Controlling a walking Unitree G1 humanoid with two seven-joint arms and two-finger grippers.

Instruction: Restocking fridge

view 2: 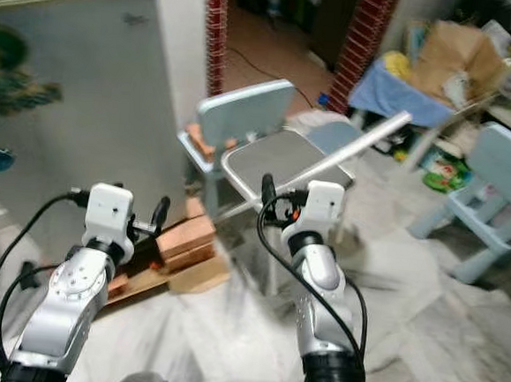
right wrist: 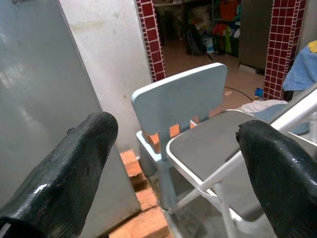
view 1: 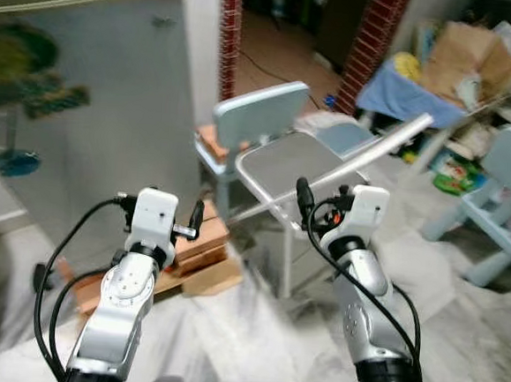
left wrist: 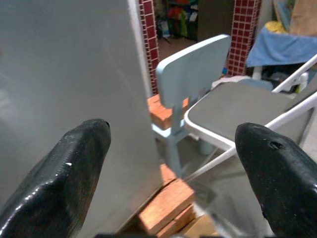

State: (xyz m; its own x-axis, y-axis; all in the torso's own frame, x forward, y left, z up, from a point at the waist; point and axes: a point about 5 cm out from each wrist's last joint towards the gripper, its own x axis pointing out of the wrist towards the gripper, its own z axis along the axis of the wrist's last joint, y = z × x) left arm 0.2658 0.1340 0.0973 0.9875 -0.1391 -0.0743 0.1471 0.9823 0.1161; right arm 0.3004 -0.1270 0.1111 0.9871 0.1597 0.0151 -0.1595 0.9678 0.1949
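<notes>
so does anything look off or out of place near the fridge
Yes: loose bricks are stacked on the floor at the fridge corner, and more bricks sit on the small blue chair seat. Odd spots for bricks.

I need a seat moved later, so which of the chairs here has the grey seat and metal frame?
The folding chair in the middle, just ahead of the right end effector. The small chair behind it and another at far right are pale blue plastic.
</notes>
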